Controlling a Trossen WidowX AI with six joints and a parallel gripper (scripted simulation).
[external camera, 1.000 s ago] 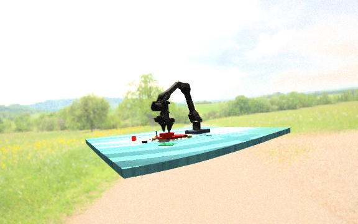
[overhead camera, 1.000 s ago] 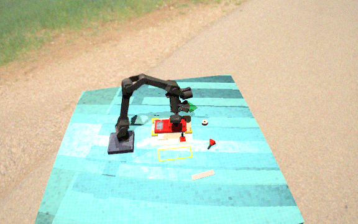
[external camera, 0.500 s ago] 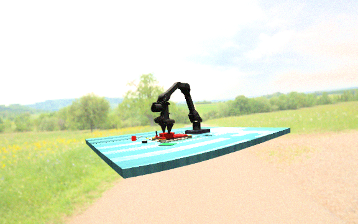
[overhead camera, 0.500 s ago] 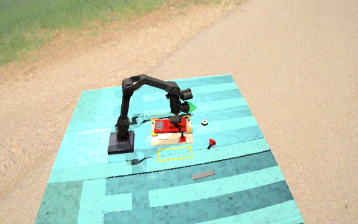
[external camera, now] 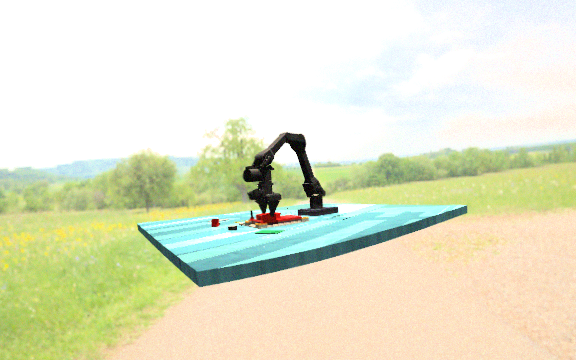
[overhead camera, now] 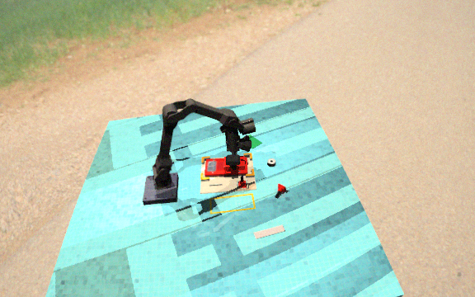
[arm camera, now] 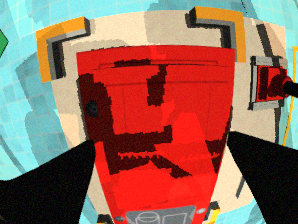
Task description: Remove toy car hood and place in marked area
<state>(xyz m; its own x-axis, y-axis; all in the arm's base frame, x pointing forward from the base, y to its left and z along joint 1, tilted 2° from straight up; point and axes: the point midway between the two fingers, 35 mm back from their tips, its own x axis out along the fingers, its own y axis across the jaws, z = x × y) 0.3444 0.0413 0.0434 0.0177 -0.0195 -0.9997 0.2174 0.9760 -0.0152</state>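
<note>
The red toy car (overhead camera: 219,168) (external camera: 292,218) (arm camera: 150,197) lies in a beige board (overhead camera: 221,188) (arm camera: 112,27) with orange corner brackets. Its hood (overhead camera: 243,166) (arm camera: 137,102) is the raised red part at the end away from the arm's base; its seam with the body is hard to make out. My gripper (external camera: 268,214) (arm camera: 164,143) is open and points down over the hood. In the wrist view one fingertip is at each side of the red part; whether they touch it cannot be told. The marked area (overhead camera: 233,210) is a yellow outline on the table beside the board.
A red block with a black handle (overhead camera: 242,181) (arm camera: 269,84) stands on the board between car and marked area. A green piece (overhead camera: 256,142) (external camera: 269,232), a small wheel (overhead camera: 271,162) (external camera: 232,228), a red piece (overhead camera: 281,189) (external camera: 215,222) and a pale strip (overhead camera: 270,232) lie around.
</note>
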